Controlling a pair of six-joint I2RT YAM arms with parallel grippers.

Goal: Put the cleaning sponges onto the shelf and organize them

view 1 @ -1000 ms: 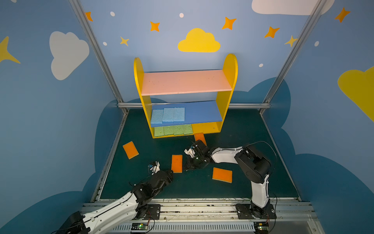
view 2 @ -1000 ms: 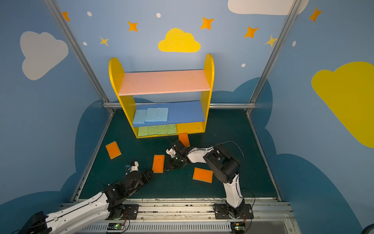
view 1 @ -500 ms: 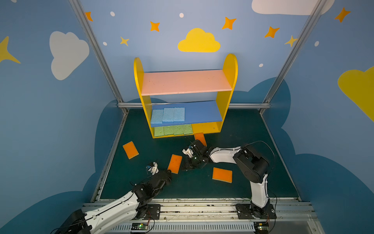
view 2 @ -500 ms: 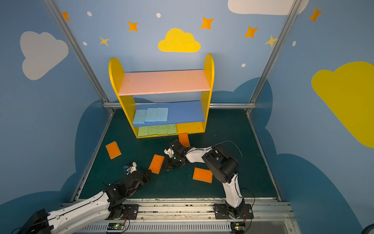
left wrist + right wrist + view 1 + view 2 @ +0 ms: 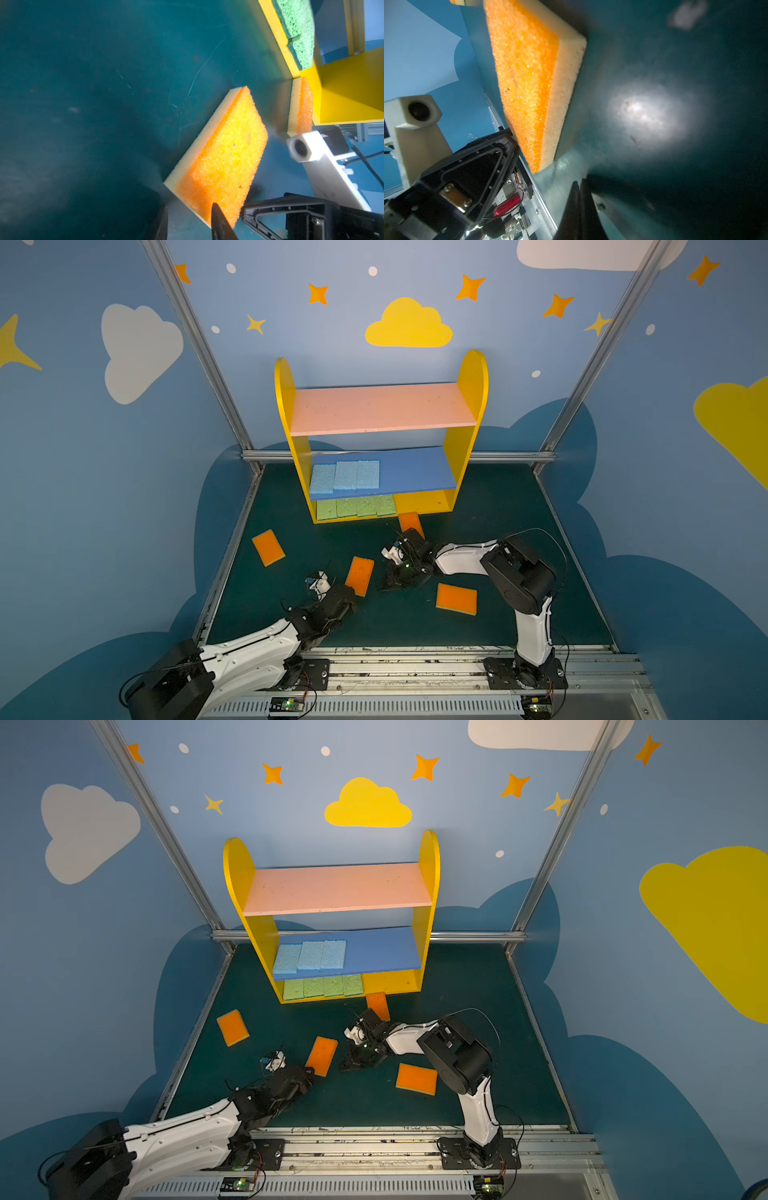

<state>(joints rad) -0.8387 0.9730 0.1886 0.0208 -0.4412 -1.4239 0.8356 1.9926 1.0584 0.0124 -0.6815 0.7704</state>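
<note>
While three light blue sponges [image 5: 345, 476] sit on the shelf's [image 5: 471, 377] blue board [image 5: 415, 472] and four green sponges [image 5: 355, 507] on its yellow board [image 5: 419, 502], centre frame, four orange sponges [image 5: 268, 547] lie on the floor [image 5: 498, 531] below. Left claw [image 5: 189, 209] straddles the middle orange sponge [image 5: 359, 576], grip unclear; right claw [image 5: 579, 187] is closed, empty.

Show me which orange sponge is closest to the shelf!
The orange sponge at the foot of the shelf, just beyond the right gripper. The left sponge, middle sponge and right sponge sit farther out.
</note>
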